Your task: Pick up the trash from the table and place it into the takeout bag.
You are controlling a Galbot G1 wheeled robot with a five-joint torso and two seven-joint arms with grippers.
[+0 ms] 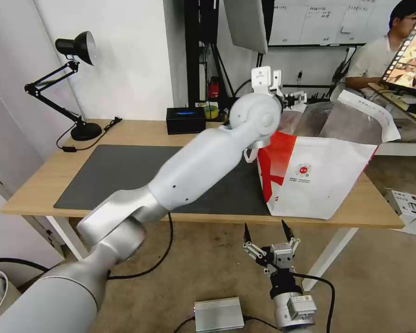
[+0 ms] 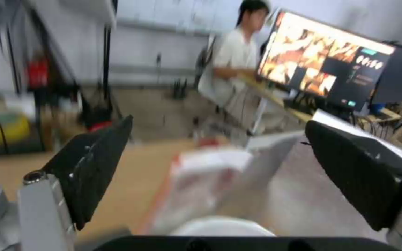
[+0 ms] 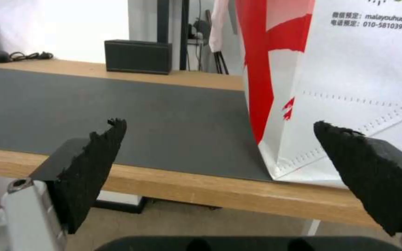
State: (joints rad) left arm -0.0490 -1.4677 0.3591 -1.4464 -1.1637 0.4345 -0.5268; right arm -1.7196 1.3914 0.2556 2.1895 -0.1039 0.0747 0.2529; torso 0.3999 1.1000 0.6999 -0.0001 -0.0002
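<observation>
Head view, for you: takeout bag (image 1: 326,178) stands upright on the table (image 1: 41,185) at its right end, partly on the grey mat (image 1: 111,171). Black box (image 1: 186,120) and desk lamp (image 1: 74,83) sit at the back, well apart from the bag. Left arm crosses over the mat – its wrist hides the bag's left rim. Left pincer (image 2: 220,153) up by the bag's mouth, wide apart, holding nothing. Right pincer (image 1: 269,233) below the table's front edge – also wide apart, empty.

takeout bag (image 1: 323,180) on table (image 1: 41,185) right | lamp (image 1: 78,83) back-left
</observation>
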